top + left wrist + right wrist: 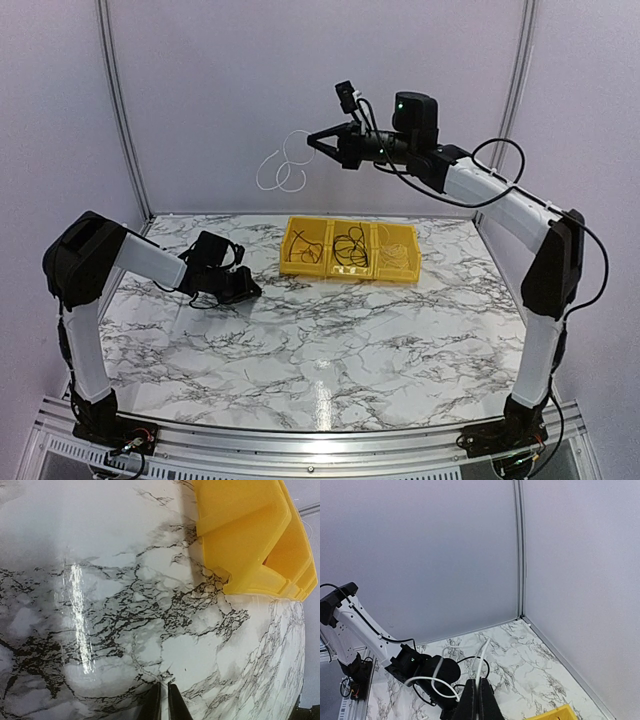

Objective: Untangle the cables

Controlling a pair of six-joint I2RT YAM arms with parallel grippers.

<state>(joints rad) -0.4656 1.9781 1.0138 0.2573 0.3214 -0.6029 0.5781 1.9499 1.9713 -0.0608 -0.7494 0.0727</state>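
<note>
Cables [348,245] in yellow bin [345,272] compartments

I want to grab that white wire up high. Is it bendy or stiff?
Probably bendy: the white wire droops in loose loops from the right fingers. Likely light too, being so thin. It may spring back slightly, since its loops look rounded.

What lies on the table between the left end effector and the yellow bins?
Nothing: just bare marble table between the left end effector and the bins, clearest in the left wrist view; the top view agrees.
</note>
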